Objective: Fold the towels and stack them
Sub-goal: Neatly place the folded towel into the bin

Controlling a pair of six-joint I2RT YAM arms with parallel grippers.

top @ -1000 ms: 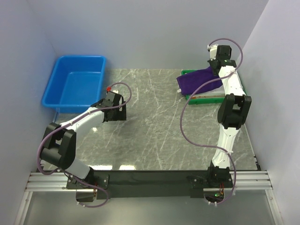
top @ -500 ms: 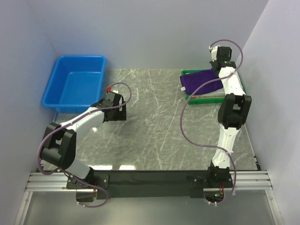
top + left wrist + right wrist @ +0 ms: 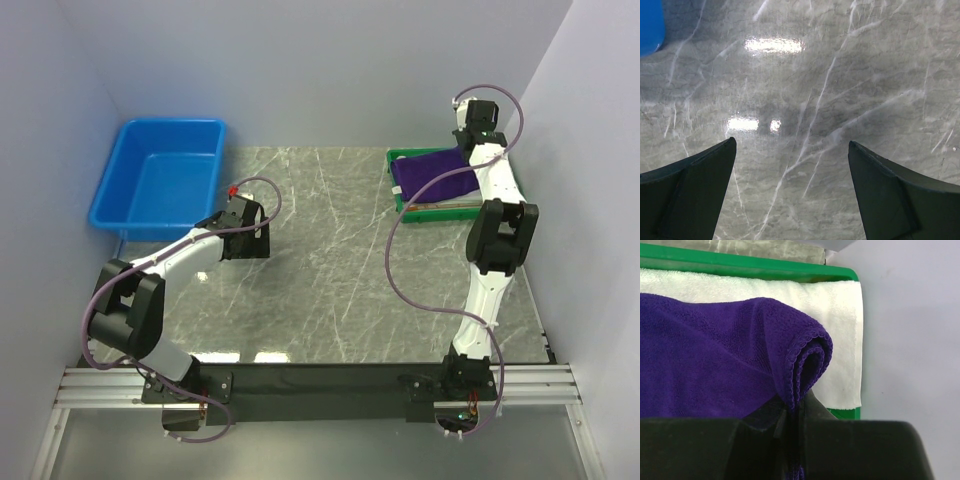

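The right hand [image 3: 792, 412], nearly closed, pinched the folded purple towel [image 3: 715, 355] by its edge over the white towel [image 3: 840, 305] in the green tray [image 3: 765, 270] at two o'clock, probably to stack it squarely. The left hand [image 3: 791, 150] gaped empty at nine o'clock.

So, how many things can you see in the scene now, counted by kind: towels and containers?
Towels: 2 (dark purple cloth towel, plain white cloth towel)
Containers: 2 (blue plastic tub, green plastic tray)
Total: 4
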